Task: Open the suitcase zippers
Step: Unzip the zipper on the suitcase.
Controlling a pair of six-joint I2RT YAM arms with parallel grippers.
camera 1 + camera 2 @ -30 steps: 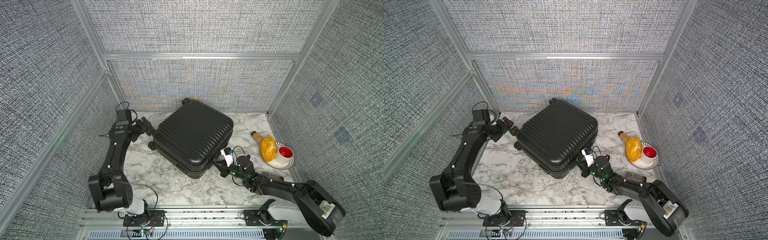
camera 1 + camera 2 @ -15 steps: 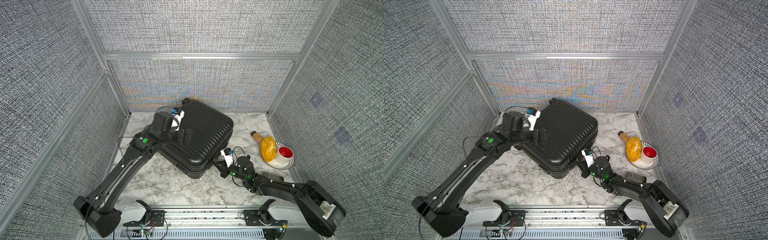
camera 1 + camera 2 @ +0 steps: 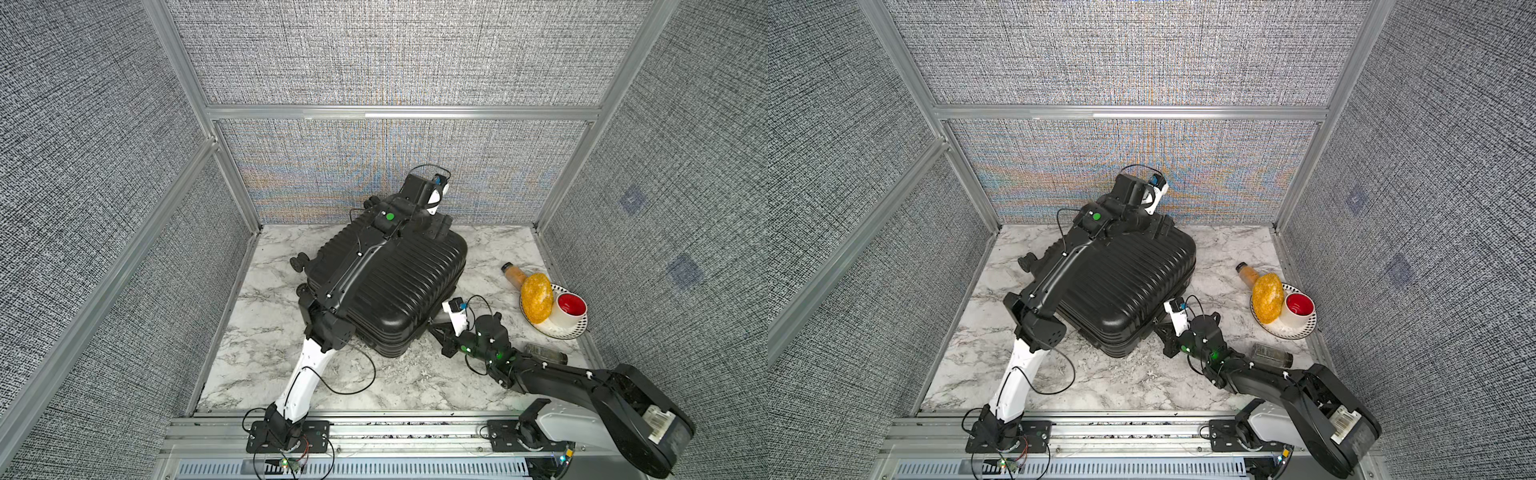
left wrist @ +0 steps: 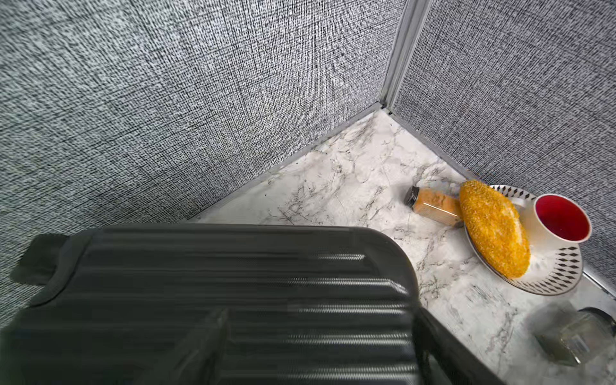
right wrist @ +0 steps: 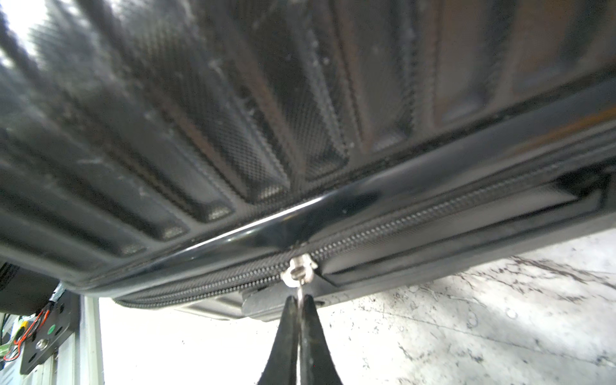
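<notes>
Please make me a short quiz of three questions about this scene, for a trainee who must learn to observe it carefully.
1. True or false: the right hand is shut on a zipper pull.
2. What lies on the patterned plate? A) a crumbed yellow bread and a red-lined cup; B) a banana; C) a spoon.
3. Name the thing directly below the left hand.
Key: 1 true; 2 A; 3 the suitcase.
</notes>
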